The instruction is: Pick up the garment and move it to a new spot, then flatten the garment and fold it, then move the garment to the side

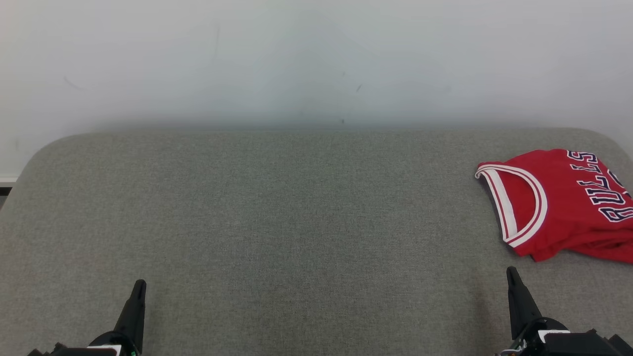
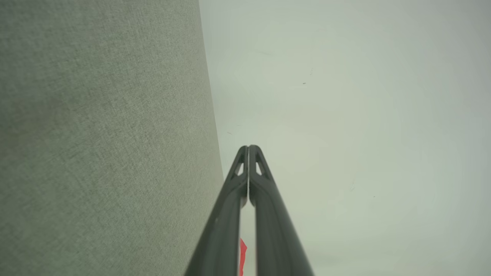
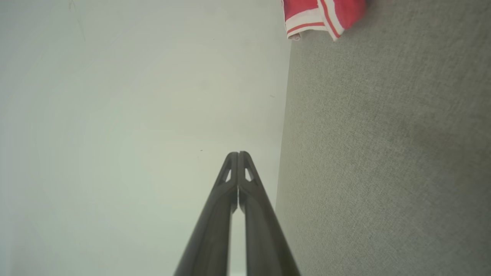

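At the right edge of the table (image 1: 296, 207) the red jersey (image 1: 559, 202) lies folded over itself, while the left gripper (image 1: 140, 284) and right gripper (image 1: 511, 272) rest clenched and empty by the front edge, seemingly parked clear.

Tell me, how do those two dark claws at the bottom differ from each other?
The left gripper sits at the lower left, far from the red jersey; the right gripper sits at the lower right, just short of it. The left gripper tilts rightward, the right gripper leftward. Both are shut, empty and dark.
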`<state>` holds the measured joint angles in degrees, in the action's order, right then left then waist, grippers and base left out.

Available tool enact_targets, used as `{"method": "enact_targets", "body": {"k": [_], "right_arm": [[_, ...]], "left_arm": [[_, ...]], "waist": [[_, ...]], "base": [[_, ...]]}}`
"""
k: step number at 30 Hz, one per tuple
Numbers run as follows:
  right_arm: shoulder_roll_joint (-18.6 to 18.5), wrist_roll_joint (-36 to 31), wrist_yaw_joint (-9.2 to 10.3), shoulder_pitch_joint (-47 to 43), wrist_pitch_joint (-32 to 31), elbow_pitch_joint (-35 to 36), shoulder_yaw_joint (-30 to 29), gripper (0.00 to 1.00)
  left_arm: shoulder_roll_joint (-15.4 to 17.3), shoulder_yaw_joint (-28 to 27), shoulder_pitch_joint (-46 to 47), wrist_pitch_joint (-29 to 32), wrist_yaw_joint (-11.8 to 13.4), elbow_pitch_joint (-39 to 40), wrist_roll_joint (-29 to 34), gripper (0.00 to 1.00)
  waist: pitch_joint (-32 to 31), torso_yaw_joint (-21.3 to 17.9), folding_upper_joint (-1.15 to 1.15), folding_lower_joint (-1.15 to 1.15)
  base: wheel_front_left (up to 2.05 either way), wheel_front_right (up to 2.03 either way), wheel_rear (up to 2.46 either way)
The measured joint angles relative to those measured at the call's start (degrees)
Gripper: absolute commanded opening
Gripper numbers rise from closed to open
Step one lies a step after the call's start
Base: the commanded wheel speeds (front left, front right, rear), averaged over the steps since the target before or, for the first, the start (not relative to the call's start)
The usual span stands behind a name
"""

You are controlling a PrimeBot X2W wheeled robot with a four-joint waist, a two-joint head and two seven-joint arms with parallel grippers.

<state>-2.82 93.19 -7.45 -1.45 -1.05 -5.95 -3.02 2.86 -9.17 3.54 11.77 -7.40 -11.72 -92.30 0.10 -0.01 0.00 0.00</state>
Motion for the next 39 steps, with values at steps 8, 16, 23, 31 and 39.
{"method": "enact_targets", "body": {"k": [8,16,23,31,39], "right_arm": [[0.00,0.00,0.00,0.00,0.00,0.00,0.00,0.00],[0.00,0.00,0.00,0.00,0.00,0.00,0.00,0.00],[0.00,0.00,0.00,0.00,0.00,0.00,0.00,0.00],[0.00,0.00,0.00,0.00,0.00,0.00,0.00,0.00],[0.00,0.00,0.00,0.00,0.00,0.00,0.00,0.00]], "left_arm": [[-0.01,0.01,0.00,0.00,0.00,0.00,0.00,0.00],[-0.01,0.00,0.00,0.00,0.00,0.01,0.00,0.00],[-0.01,0.00,0.00,0.00,0.00,0.01,0.00,0.00],[0.00,0.00,0.00,0.00,0.00,0.01,0.00,0.00],[-0.01,0.00,0.00,0.00,0.00,0.01,0.00,0.00]], "waist": [[0.00,0.00,0.00,0.00],[0.00,0.00,0.00,0.00],[0.00,0.00,0.00,0.00],[0.00,0.00,0.00,0.00],[0.00,0.00,0.00,0.00]], "base": [[0.00,0.00,0.00],[0.00,0.00,0.00],[0.00,0.00,0.00],[0.00,0.00,0.00],[0.00,0.00,0.00]]}}
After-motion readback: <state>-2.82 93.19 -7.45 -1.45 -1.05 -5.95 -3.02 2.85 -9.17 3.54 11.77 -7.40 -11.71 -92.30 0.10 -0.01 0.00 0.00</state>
